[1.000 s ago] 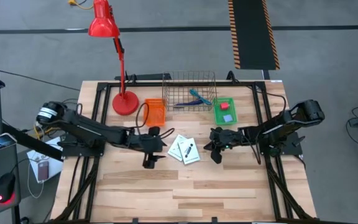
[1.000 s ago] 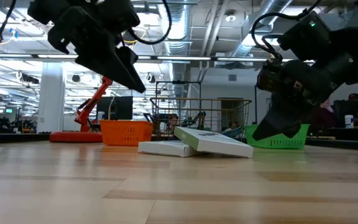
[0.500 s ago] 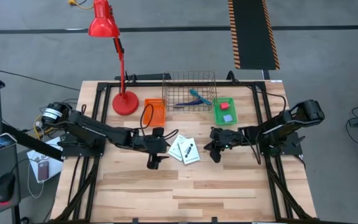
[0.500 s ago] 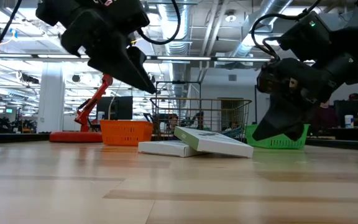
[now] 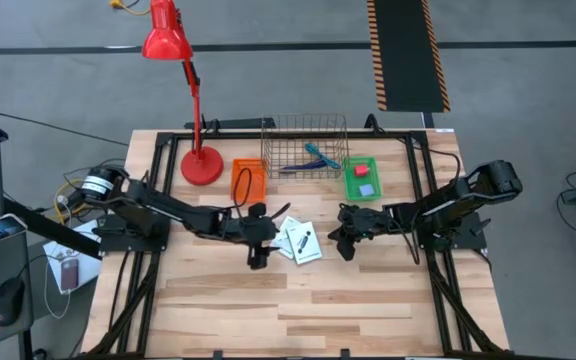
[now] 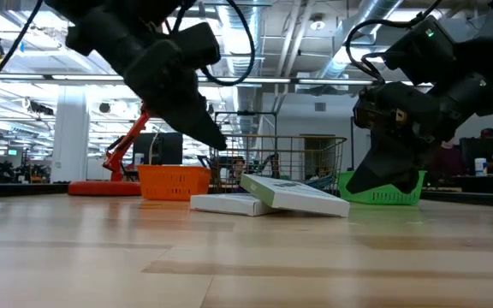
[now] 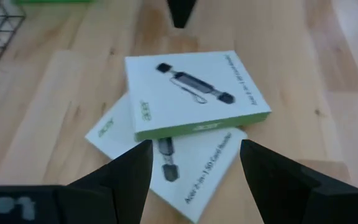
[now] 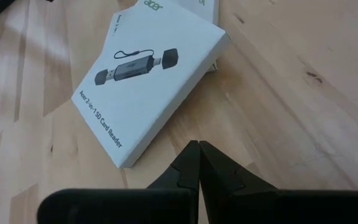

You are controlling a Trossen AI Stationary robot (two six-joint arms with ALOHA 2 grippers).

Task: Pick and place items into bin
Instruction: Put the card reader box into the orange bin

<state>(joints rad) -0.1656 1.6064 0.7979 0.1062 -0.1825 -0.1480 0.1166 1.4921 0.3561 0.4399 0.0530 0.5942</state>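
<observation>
While two packets [image 5: 297, 241] lie overlapped mid-tabletop, the left gripper [image 7: 194, 163] hangs over them, fingers [image 7: 120, 177] spread and empty.

Because the top packet [image 7: 194, 90] rests tilted across the lower packet [image 7: 185, 168], a closing pinch could likely catch both, or slide the upper one off and skew the grasp; a flat box lying flush on wood also gives the fingers little edge to bite. The right gripper [image 8: 199, 165] waits just beside the packets with fingers clenched on nothing, near enough that the arms might crowd each other. A pen [image 5: 298, 168] and tool [image 5: 320, 156] lie in the wire basket [image 5: 308, 125], a red block [image 5: 364, 170] in the green bin [image 5: 351, 185]; an orange bin [image 5: 250, 178] stands alongside. Pale planked tabletop [image 5: 298, 310], grey floor, a red lamp [image 5: 165, 35], open workshop beyond.
</observation>
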